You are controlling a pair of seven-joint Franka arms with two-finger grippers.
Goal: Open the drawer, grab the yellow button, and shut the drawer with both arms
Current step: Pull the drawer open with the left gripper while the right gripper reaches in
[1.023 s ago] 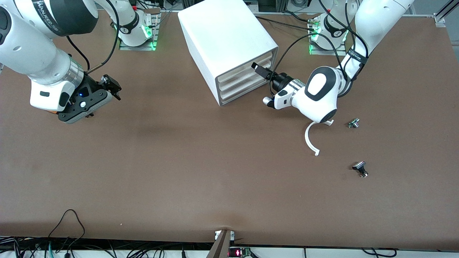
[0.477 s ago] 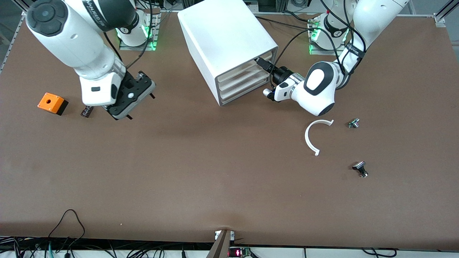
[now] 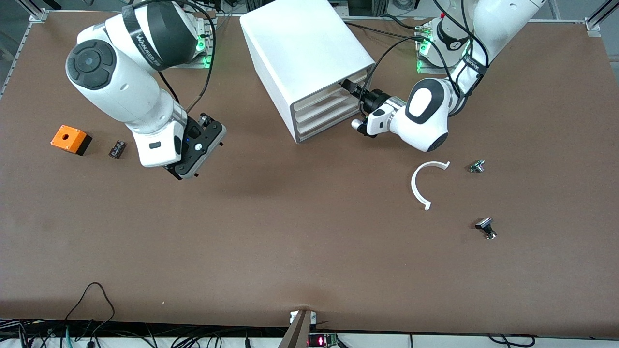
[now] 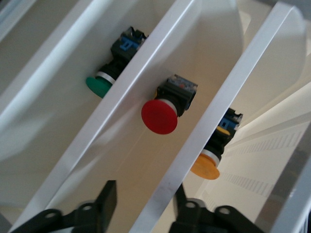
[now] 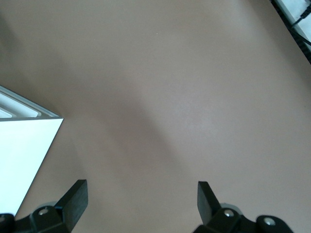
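Note:
The white cabinet [image 3: 304, 43] stands near the robots' bases, and its three drawers look shut. My left gripper [image 3: 348, 87] is at the front of the top drawer [image 3: 325, 95]. In the left wrist view its fingers [image 4: 106, 201] stand apart on either side of a white drawer-front rail [image 4: 228, 102], so my left gripper [image 4: 143, 206] is open. The orange-capped button [image 4: 205, 169] shows through the drawer front beside that rail. It is hidden in the front view. My right gripper [image 3: 197, 149] is open and empty over bare table, toward the right arm's end from the cabinet, and it also shows in the right wrist view [image 5: 141, 199].
A red button [image 4: 159, 116] and a green button [image 4: 99, 86] show in the lower drawers. An orange cube with a hole [image 3: 70, 138] and a small black part [image 3: 116, 148] lie at the right arm's end. A white curved piece [image 3: 419, 196] and two black-and-silver parts [image 3: 477, 166] [image 3: 486, 228] lie at the left arm's end.
My right arm has swung from its end of the table toward the cabinet, uncovering the orange cube. My left gripper has moved in onto the top drawer's front.

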